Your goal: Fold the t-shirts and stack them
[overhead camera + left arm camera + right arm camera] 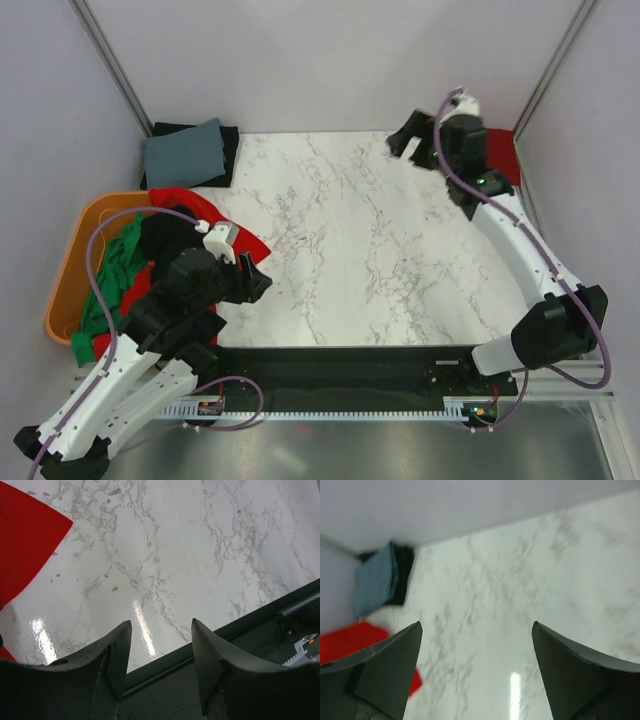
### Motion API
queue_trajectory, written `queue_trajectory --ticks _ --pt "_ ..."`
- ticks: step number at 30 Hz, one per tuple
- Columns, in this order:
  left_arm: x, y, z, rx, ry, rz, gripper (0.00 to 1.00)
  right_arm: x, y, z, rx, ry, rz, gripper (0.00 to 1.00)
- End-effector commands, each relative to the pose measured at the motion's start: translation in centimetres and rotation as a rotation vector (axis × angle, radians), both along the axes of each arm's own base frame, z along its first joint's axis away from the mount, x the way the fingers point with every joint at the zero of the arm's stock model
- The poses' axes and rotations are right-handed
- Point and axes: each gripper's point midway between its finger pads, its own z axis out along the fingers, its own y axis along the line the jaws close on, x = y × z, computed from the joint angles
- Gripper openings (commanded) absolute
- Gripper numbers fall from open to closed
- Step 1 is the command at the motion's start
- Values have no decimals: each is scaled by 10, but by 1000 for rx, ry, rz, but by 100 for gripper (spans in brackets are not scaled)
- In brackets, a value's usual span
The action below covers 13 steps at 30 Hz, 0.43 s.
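Observation:
A bright red t-shirt point(218, 222) hangs out of the orange tub point(70, 270) onto the marble table. Green point(115, 270) and black point(165, 240) shirts lie heaped in the tub. A folded grey-blue shirt point(185, 152) lies on a black one point(230, 145) at the back left. A dark red shirt point(505, 155) lies at the back right, partly hidden by the right arm. My left gripper point(258, 280) is open and empty, just right of the red shirt point(25, 545). My right gripper point(408, 135) is open and empty above the table's far right; its blurred view shows the red shirt point(350, 640) and the folded stack point(377, 577).
The white marble table point(370, 250) lies between the arms. A black rail point(240, 625) runs along its near edge. Grey walls and metal posts close in the back and sides.

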Motion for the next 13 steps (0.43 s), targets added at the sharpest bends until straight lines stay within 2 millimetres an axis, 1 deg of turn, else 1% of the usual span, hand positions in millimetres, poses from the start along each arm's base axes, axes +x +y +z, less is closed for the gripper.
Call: queue_trajectory --ticks 1,2,3,4,5,6,7,8,9,11,12,13 --pt "5 0 13 -16 -55 -1 59 -67 96 -74 18 212 233 98" --pt "5 0 13 -18 -56 -1 59 -82 108 -83 7 232 257 98" --pt "4 0 14 -20 -60 -1 59 -100 116 -85 7 237 285 98" --pt "4 0 15 -21 -65 0 59 -123 130 -111 -2 295 309 98" --pt "4 1 16 -24 -67 2 59 -136 135 -121 -4 319 325 98" --pt "4 1 16 -24 -71 3 59 -153 135 -137 -6 352 332 98" --pt "4 2 17 -25 -73 6 59 -168 143 -145 -6 368 353 98" --pt "4 2 17 -24 -74 7 59 -177 145 -152 -11 380 363 98" --pt "4 2 18 -27 -76 8 59 -190 142 -165 -24 405 372 98" --pt "5 3 17 -24 -74 12 59 -206 146 -175 -50 419 387 98" --pt "5 3 16 -21 -72 11 59 -213 143 -177 -71 422 383 98" --pt "5 4 17 -23 -75 15 59 -225 147 -182 -103 431 401 98"
